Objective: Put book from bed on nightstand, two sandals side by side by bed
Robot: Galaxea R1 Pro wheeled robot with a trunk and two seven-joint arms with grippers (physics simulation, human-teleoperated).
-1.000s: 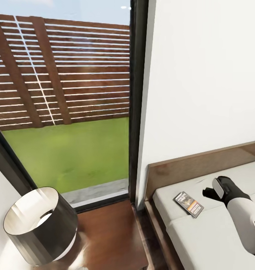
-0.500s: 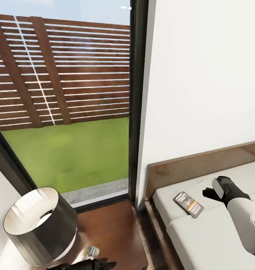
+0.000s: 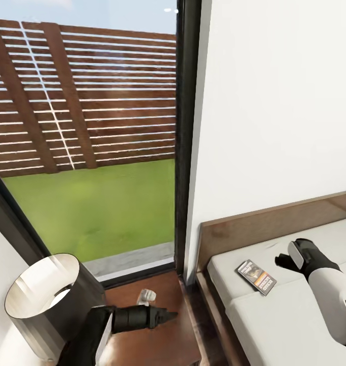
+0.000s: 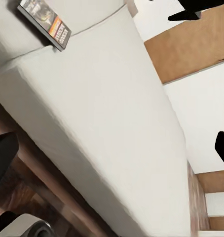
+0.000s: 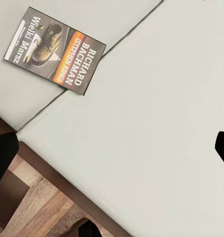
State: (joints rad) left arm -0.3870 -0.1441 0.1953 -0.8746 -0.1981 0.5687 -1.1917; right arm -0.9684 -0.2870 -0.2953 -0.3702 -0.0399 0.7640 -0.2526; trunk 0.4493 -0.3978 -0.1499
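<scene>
Book (image 3: 256, 277) on bed (image 3: 295, 315), beside right gripper (image 3: 284, 260).

My right gripper (image 3: 285, 260) hovers over the bed (image 3: 295, 315), fingers apart. The book (image 3: 256, 276) lies flat on the mattress just beside it, untouched. My left gripper (image 3: 165, 315) extends over the nightstand (image 3: 163, 305), fingertips apart; the lamp (image 3: 51, 305) stands behind it.

Book (image 3: 256, 277) flat on bed (image 3: 290, 315) — unheld
</scene>
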